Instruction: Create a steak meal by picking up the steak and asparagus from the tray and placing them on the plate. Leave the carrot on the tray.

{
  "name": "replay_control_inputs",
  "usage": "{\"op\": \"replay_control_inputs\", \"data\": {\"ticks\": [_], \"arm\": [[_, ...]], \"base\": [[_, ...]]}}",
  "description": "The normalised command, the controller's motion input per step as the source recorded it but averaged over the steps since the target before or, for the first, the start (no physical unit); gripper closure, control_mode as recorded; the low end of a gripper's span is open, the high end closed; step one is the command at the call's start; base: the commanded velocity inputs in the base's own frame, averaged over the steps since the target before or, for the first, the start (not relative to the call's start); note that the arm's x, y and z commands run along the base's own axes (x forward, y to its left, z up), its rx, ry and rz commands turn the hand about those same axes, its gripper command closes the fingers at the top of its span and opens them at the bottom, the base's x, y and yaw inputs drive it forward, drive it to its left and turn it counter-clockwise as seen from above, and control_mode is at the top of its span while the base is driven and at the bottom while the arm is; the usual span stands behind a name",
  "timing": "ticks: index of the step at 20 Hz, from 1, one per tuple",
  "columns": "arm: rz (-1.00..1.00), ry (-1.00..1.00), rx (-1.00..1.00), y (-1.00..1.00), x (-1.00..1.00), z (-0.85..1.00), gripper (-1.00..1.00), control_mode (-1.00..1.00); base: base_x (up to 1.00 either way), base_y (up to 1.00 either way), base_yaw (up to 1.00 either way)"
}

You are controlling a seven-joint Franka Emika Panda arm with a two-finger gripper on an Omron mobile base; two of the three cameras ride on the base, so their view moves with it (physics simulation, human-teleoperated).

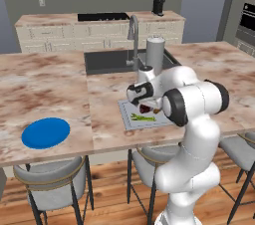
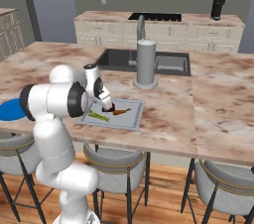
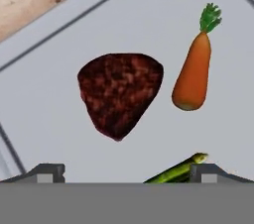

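Over the tray: your jaws [image 3: 127, 171] hang spread wide above the tray [image 3: 59, 134], pinching nothing; both finger tips [image 3: 47, 171] show at the bottom of the hand view, well apart.
Steak: you see the steak [image 3: 119, 91] lying flat on the tray floor, straight ahead of the jaws and between the lines of the two tips, untouched.
Carrot: the carrot [image 3: 193, 72] lies just beside the steak, apart from it, its green top pointing away from the jaws in the hand view.
Asparagus: the green asparagus [image 3: 181, 170] lies close by one finger tip, partly hidden by it; in the left base view you find it at the tray's near side [image 1: 142, 118].
Tray on the desk: the tray [image 2: 130, 119] sits at the near edge of the marbled desk [image 2: 218, 104], with the arm's elbow over its right end in the left base view and by its left end in the right base view.
Plate: the blue plate [image 1: 46, 133] lies on the same desk, well apart from the tray, toward the arm's left; the right base view shows its edge [image 2: 9, 110] behind the arm.
In the way: nothing stands on the desk between tray and plate that you can see.
Round about: a tall grey cylinder [image 2: 146, 63] stands beyond the tray beside the sink [image 2: 168, 63], with the faucet [image 1: 133, 32] behind it.
Farther off: stools [image 1: 52, 174] are tucked under the near edge of the desk; a dark appliance [image 2: 218, 7] stands on the back counter.
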Motion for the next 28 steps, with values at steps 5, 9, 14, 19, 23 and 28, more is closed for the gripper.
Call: {"op": "replay_control_inputs", "data": {"ticks": [5,9,14,19,23,28], "arm": [[-0.04,0.0,0.0,0.0,0.42,-0.41,-1.0,-1.0],[-0.02,0.0,0.0,0.0,0.48,-0.33,-1.0,-1.0],[-0.01,0.0,0.0,0.0,0.46,-0.33,-1.0,-1.0],[0.0,0.0,0.0,-0.01,0.17,-0.31,1.0,-1.0],[0.0,-0.01,0.0,0.0,0.0,-0.03,1.0,-1.0],[0.12,-0.08,0.0,0.08,-0.34,0.25,1.0,-1.0]], "base": [[0.0,0.0,0.0],[0.0,0.0,0.0],[0.0,0.0,0.0],[0.0,0.0,0.0],[0.0,0.0,0.0],[0.0,0.0,0.0]]}}
